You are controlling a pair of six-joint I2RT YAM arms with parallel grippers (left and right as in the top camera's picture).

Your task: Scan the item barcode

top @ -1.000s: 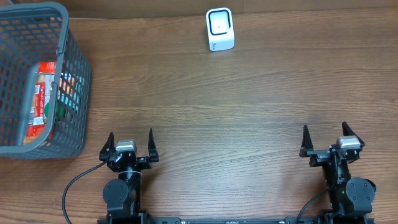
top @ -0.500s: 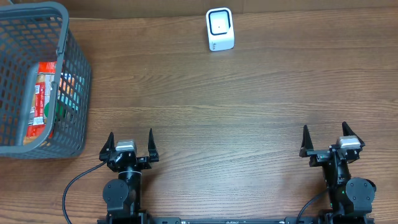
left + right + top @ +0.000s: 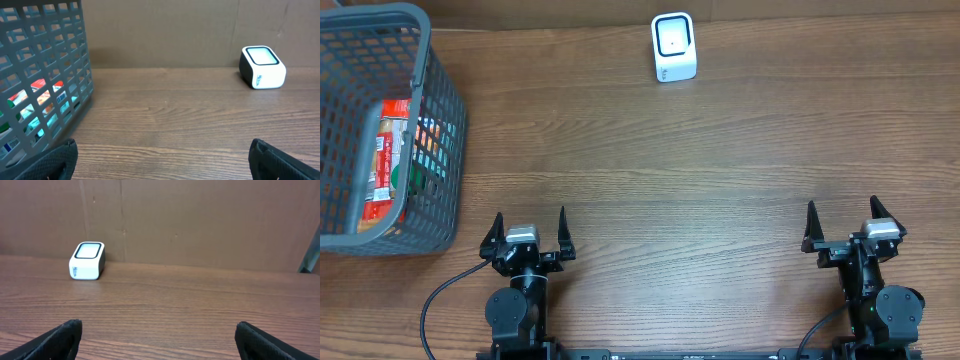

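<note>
A red and white packaged item [image 3: 388,150] lies inside the grey mesh basket [image 3: 438,100] at the left, showing through the basket's wall [image 3: 47,95]. The white barcode scanner [image 3: 674,47] stands at the table's far edge; it also shows in the left wrist view [image 3: 262,67] and the right wrist view [image 3: 87,261]. My left gripper [image 3: 530,225] [image 3: 162,150] rests open near the front edge, right of the basket, with nothing between its fingers. My right gripper [image 3: 841,218] [image 3: 157,330] sits open at the front right, also holding nothing.
A brown cardboard wall [image 3: 200,220] backs the wooden table [image 3: 700,170]. The basket holds other packages [image 3: 430,140] with blue and green print. A black cable [image 3: 445,295] trails from the left gripper.
</note>
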